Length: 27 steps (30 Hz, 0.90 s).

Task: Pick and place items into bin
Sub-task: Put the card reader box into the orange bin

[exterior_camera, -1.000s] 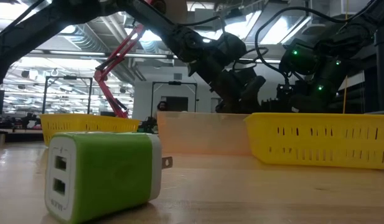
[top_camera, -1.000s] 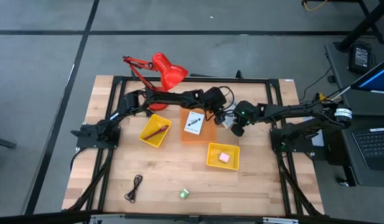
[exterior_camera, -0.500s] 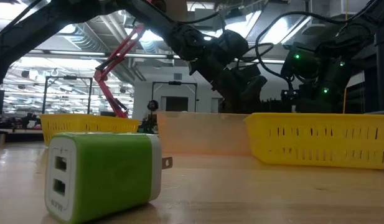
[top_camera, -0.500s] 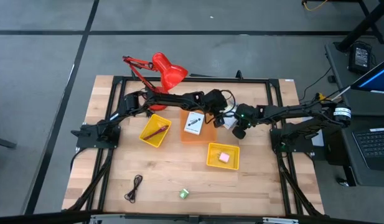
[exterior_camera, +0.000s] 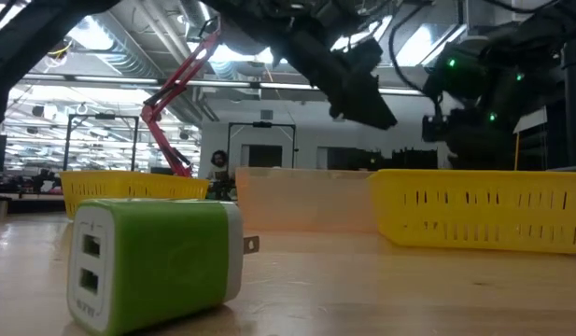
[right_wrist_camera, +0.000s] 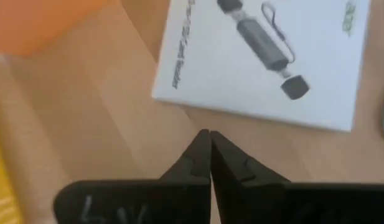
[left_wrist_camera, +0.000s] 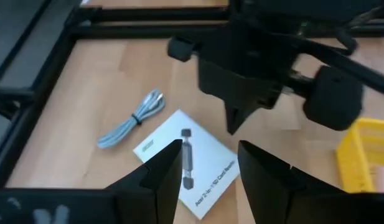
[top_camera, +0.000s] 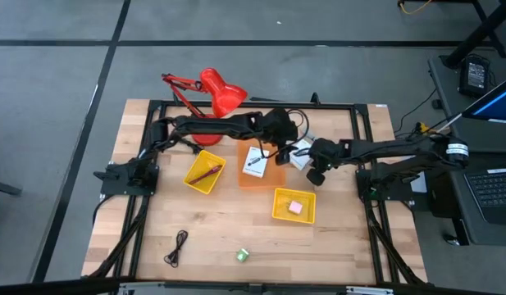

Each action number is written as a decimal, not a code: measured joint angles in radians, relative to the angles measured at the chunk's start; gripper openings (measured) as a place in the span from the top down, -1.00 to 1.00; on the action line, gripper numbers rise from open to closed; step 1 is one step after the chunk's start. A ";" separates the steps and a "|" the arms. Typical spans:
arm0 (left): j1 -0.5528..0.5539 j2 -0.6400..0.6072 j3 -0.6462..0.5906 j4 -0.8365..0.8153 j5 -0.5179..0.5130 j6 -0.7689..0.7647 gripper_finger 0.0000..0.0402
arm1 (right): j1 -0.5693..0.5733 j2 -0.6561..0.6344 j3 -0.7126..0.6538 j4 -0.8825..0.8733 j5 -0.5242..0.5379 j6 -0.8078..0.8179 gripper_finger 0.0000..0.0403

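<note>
Here, orange bin (white card inside), pink block in yellow basket

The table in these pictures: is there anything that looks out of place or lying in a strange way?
Mildly. The green charger block lies on its side near the table's front edge, far from the bins. A white card lies askew on the bare wood beside a coiled grey cable, with the open left gripper and the shut right gripper hovering over it.

At the centre of the desk sits a tray holding a card. Another card lies to its right. One bin sits left of the tray, another lower right. A cord lies lower left.
</note>
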 joint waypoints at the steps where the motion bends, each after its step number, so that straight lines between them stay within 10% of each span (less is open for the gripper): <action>1: -0.002 -0.006 -0.003 0.001 0.015 0.004 0.27 | 0.003 -0.021 0.005 -0.014 0.002 -0.001 1.00; 17: -0.063 -0.020 -0.179 0.267 0.173 -0.028 0.96 | 0.001 -0.142 -0.021 0.052 0.034 -0.107 1.00; 27: -0.104 -0.048 -0.298 0.506 0.218 -0.079 0.99 | -0.038 -0.005 -0.025 0.196 0.042 -0.201 1.00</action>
